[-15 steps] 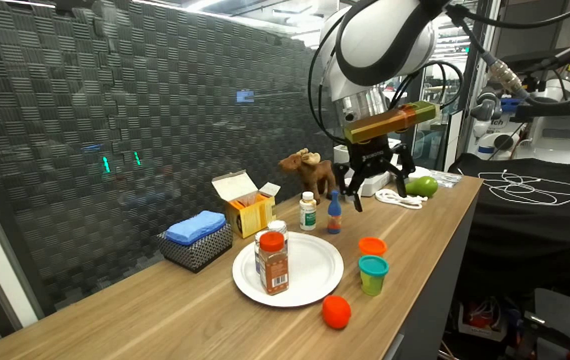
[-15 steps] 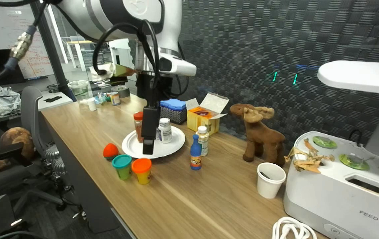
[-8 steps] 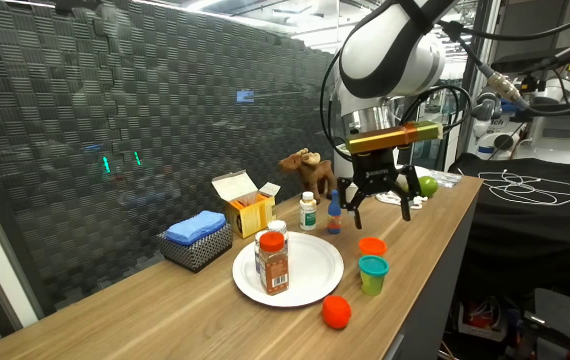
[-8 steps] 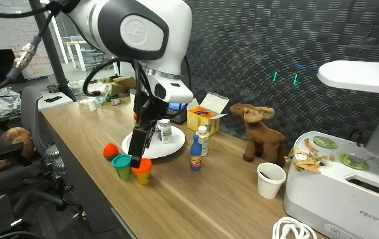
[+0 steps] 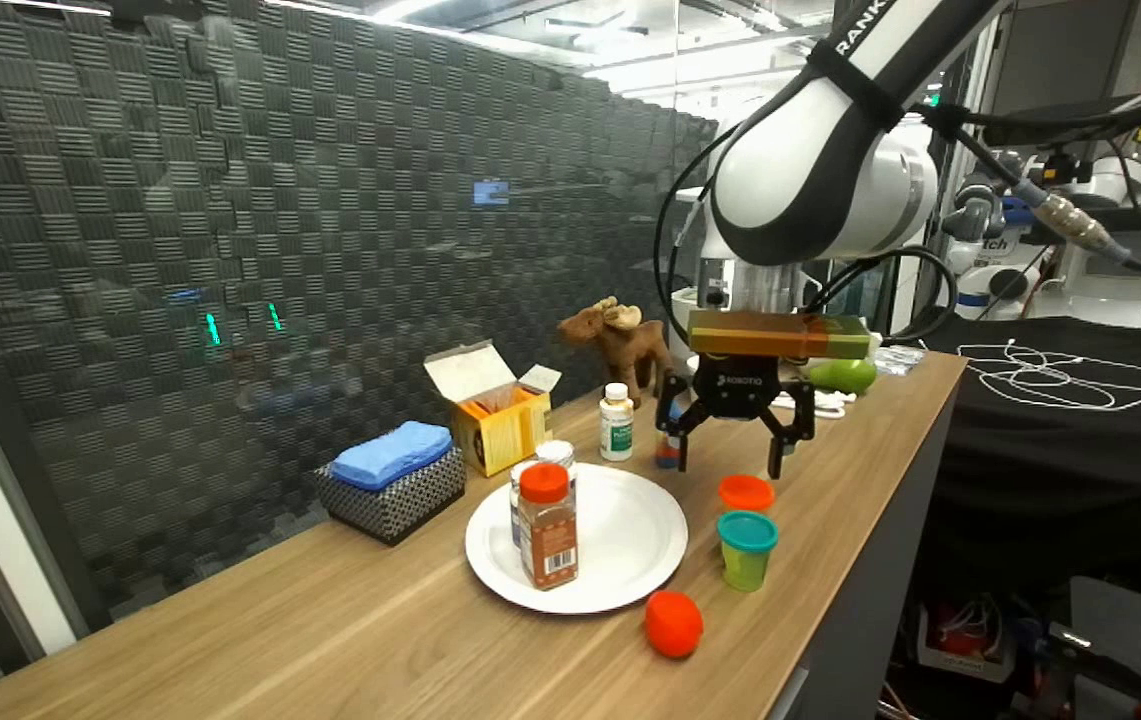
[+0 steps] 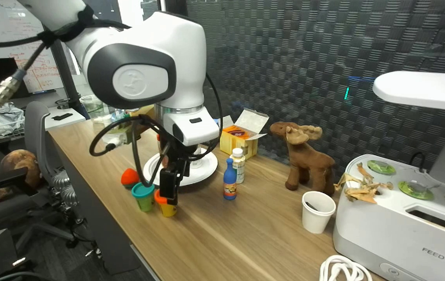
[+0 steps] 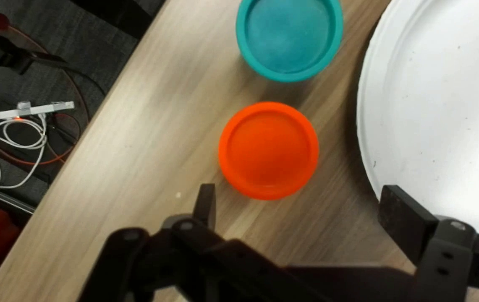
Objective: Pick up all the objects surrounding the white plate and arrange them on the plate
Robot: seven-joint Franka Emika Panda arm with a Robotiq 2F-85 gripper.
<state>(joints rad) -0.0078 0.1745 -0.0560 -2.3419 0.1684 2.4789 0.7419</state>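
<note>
The white plate (image 5: 630, 540) carries a red-capped brown spice jar (image 5: 548, 535) and two white pill bottles (image 5: 557, 455), all upright. On the table beside it stand an orange-lidded cup (image 7: 268, 151), a teal-lidded cup (image 7: 289, 37) and an orange ball (image 5: 673, 625). A white bottle with a green label (image 5: 616, 425) and a blue bottle (image 6: 229, 181) are also off the plate. My gripper (image 7: 298, 205) is open, pointing down above and just in front of the orange-lidded cup in the wrist view. Nothing is between its fingers; one finger overlaps the plate's rim there.
A yellow box (image 6: 240, 140), a brown moose figure (image 6: 304, 160) and a blue-topped dark box (image 5: 395, 480) line the wall side. A white paper cup (image 6: 318, 212) stands near a white appliance (image 6: 398, 226). The table's edge runs close by the two lidded cups.
My gripper has come down and straightened from a tilt to nearly vertical, closing in on the orange-lidded cup. Its jaws stay open, and the objects have not moved.
</note>
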